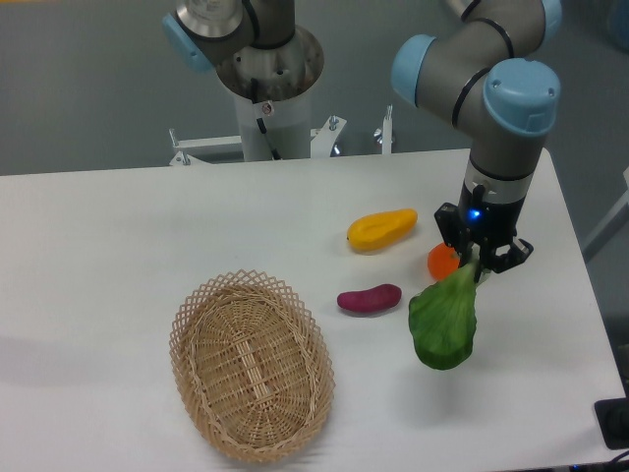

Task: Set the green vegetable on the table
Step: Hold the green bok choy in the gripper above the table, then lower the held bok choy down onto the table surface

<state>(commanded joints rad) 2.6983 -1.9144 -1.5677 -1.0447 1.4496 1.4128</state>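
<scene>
The green vegetable (pixel 444 323), a broad dark-green leaf with a pale stalk, hangs leaf-down at the right side of the white table (pixel 118 256). My gripper (pixel 478 264) is shut on its stalk, pointing down at a slight tilt. The leaf's lower edge is well above the table top.
An orange round toy (pixel 442 261) sits right behind the gripper, partly hidden by it. A yellow mango-shaped piece (pixel 381 229) and a purple eggplant-like piece (pixel 370 298) lie to the left. An oval wicker basket (pixel 251 364) stands at the front left. The table's right edge is close.
</scene>
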